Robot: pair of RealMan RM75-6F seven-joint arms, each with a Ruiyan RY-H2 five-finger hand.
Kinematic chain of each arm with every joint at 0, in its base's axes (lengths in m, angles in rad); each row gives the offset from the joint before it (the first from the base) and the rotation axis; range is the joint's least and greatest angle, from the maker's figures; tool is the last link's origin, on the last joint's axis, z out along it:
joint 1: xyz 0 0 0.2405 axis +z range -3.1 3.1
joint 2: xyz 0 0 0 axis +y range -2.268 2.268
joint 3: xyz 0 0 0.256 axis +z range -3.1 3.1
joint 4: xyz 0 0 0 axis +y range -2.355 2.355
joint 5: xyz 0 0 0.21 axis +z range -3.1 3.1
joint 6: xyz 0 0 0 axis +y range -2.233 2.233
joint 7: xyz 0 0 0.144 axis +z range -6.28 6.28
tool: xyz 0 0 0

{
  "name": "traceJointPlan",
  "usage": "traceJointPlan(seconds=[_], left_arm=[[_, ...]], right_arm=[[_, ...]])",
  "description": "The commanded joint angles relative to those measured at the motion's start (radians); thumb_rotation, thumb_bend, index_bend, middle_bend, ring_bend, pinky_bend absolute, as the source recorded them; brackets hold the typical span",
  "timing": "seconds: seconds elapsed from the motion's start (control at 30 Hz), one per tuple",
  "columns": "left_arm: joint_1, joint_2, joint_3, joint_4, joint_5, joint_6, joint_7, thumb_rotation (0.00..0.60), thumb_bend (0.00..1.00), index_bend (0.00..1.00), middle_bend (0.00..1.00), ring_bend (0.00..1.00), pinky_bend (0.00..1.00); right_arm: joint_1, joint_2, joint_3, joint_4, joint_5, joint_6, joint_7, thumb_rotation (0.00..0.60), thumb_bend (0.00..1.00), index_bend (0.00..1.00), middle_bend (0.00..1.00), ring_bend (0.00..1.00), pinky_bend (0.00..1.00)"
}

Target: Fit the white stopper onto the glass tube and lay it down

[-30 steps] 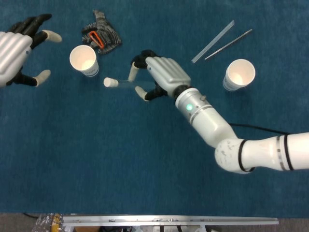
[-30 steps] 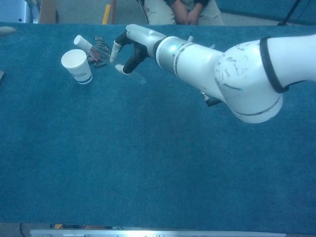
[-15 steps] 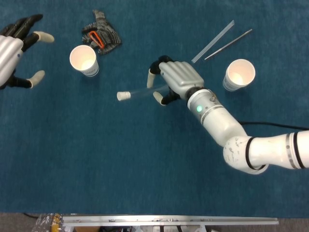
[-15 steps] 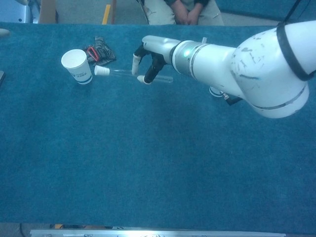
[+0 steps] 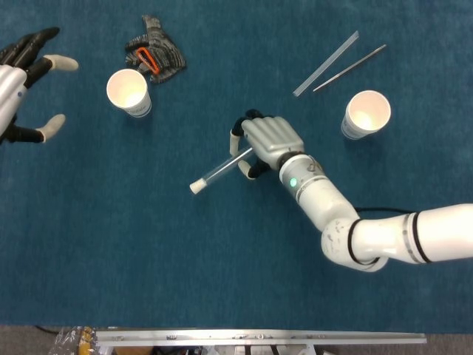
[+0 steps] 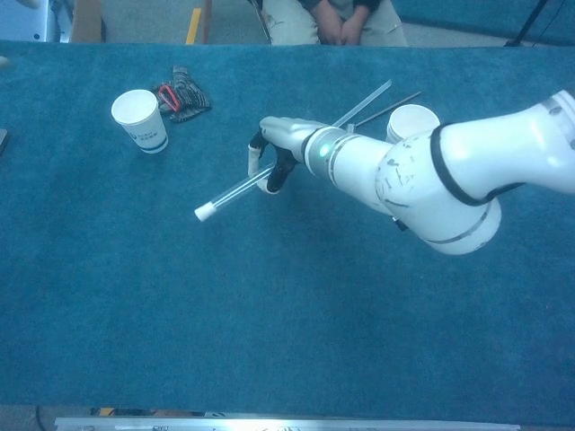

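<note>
Right hand (image 5: 267,140) grips the glass tube (image 5: 225,165), white stopper (image 5: 196,187) fitted; left hand (image 5: 21,81) spread, empty.

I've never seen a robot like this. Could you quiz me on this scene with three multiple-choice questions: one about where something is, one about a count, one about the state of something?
1. Where does the gray glove lie?
A. Beside the paper cup on the left side of the table
B. Under the right hand
C. Inside a cup

2. How many paper cups stand on the table?
A. One
B. Two
C. Four

3. What is the right hand doing with the glass tube?
A. Holding it, stopper fitted on its far end
B. Resting apart from it
C. Dropping it into a cup

Answers:
1. A: the glove sits just beyond the left cup.
2. B: that cup and the right cup are the only ones.
3. A: the right hand has fingers around the glass tube, and the white stopper caps its free end.
</note>
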Motion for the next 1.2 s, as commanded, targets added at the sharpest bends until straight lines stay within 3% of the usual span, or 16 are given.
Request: traceJointPlan(seconds=[0.03, 0.63, 0.8, 1.03, 1.2], left_arm=[[0.005, -0.002, 0.006, 0.007, 0.009, 0.006, -0.014, 0.596, 0.33, 0.22, 0.0, 0.0, 0.0], [0.012, -0.006, 0.023, 0.024, 0.029, 0.018, -0.061, 0.597, 0.33, 0.23, 0.0, 0.0, 0.0], [0.013, -0.004, 0.026, 0.02, 0.031, 0.021, -0.063, 0.596, 0.33, 0.23, 0.0, 0.0, 0.0], [0.013, -0.001, 0.028, 0.01, 0.028, 0.022, -0.053, 0.59, 0.33, 0.23, 0.0, 0.0, 0.0], [0.012, -0.006, 0.028, 0.008, 0.026, 0.023, -0.049, 0.587, 0.33, 0.23, 0.0, 0.0, 0.0]], right_arm=[[-0.012, -0.025, -0.009, 0.022, -0.019, -0.007, 0.009, 0.6, 0.37, 0.67, 0.24, 0.07, 0.18], [-0.054, -0.1, -0.048, 0.092, -0.12, -0.011, -0.014, 0.6, 0.34, 0.66, 0.23, 0.08, 0.18], [-0.06, -0.092, -0.05, 0.082, -0.135, -0.009, -0.03, 0.6, 0.35, 0.53, 0.19, 0.07, 0.16], [-0.068, -0.068, -0.05, 0.056, -0.152, -0.01, -0.045, 0.6, 0.35, 0.47, 0.17, 0.04, 0.13], [-0.077, -0.056, -0.058, 0.047, -0.165, -0.007, -0.053, 0.6, 0.35, 0.36, 0.14, 0.02, 0.11]])
